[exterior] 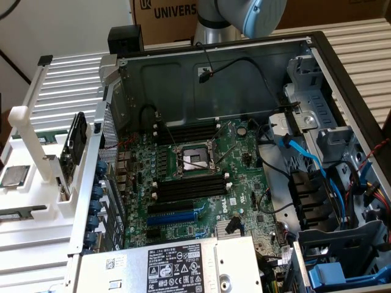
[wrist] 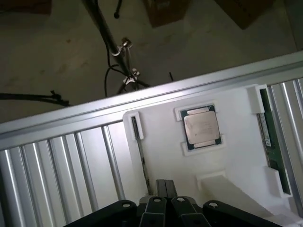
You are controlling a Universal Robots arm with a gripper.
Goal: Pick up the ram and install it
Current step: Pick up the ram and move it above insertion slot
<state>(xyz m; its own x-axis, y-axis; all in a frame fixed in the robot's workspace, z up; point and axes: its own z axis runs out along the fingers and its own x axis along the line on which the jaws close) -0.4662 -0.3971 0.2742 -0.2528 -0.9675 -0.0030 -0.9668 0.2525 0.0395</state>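
- Looking through the exterior view, the arm (exterior: 244, 15) reaches in above the far wall of an open computer case (exterior: 171, 79), which lies on a ribbed aluminium tabletop (exterior: 67, 91).
- Inside the case a green motherboard (exterior: 235, 162) lies flat. Bare black memory slots (exterior: 186, 186) run on both sides of the processor socket (exterior: 194, 160), and a blue expansion slot (exterior: 174, 215) sits near them.
- Beside the case, on the exterior view's left, a white tray (exterior: 30, 195) rests on the tabletop with a processor (exterior: 13, 176) lying in it. A cardboard box (exterior: 165, 15) stands behind the case.
- In the wrist view, the hand (wrist: 165, 185) is clenched, its fingers pressed together with nothing between them, and it is held over the white tray (wrist: 161, 142).
- The ram (wrist: 269, 137) sits untouched in a long slot of the tray, well apart from the hand and farther from it than the processor (wrist: 202, 128).
- Just beside the fingertips runs a second narrow slot (wrist: 139, 151); I cannot tell what sits in it.
- Past the edge of the tabletop (wrist: 57, 165) lies a dull, bare floor (wrist: 47, 61) with a stand's pole (wrist: 102, 28), loose cables (wrist: 28, 97) and cardboard boxes (wrist: 163, 9).
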